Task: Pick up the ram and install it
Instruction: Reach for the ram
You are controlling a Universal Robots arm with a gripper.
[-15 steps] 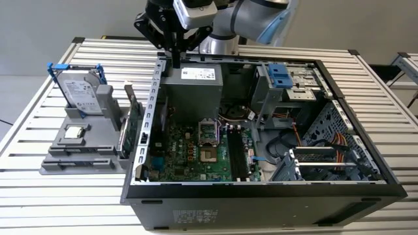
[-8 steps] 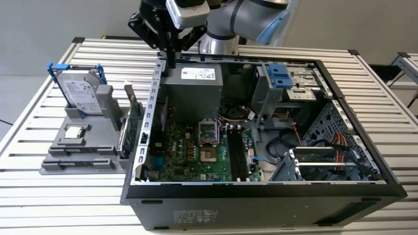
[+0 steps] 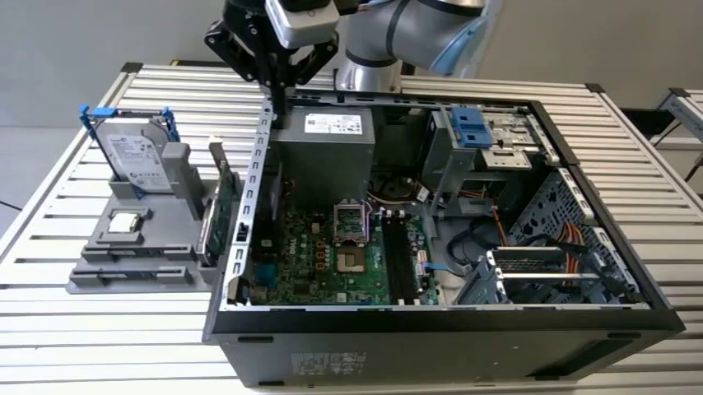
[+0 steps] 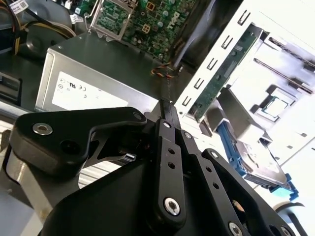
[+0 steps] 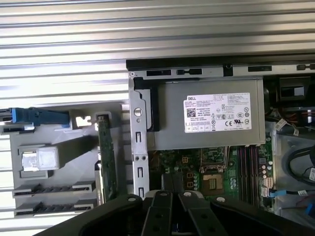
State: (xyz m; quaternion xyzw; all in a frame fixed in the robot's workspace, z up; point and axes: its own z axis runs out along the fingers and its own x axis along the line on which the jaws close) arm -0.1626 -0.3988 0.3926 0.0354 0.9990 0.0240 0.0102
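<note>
Black linkage bars of your gripper [image 4: 166,104] crowd the foreground in both wrist views, and the fingers meet in one slim tip with nothing between them: closed and empty. In the exterior view the gripper [image 3: 280,103] hangs over the back corner of the open computer. It is just above where the power supply [image 3: 321,156] meets the perforated case wall [image 3: 262,164].

The ram [image 3: 206,237] is outside the case. It stands on its long edge in the grey fixture [image 3: 132,276] on the table, close beside the taller expansion card [image 3: 227,202] with its metal bracket. From the gripper it lies across that wall, toward the exterior view's left and nearer that camera. Its long axis runs roughly parallel to the wall.

In the first wrist view the two green boards merge into one narrow strip, so which edge there is the ram is my best guess, not a clean reading. The ram's lower edge is sunk in the fixture and its chip face is turned away. The hard drive [image 3: 143,164] stands further out on the fixture, and the motherboard [image 3: 329,247] lies on the case floor.
</note>
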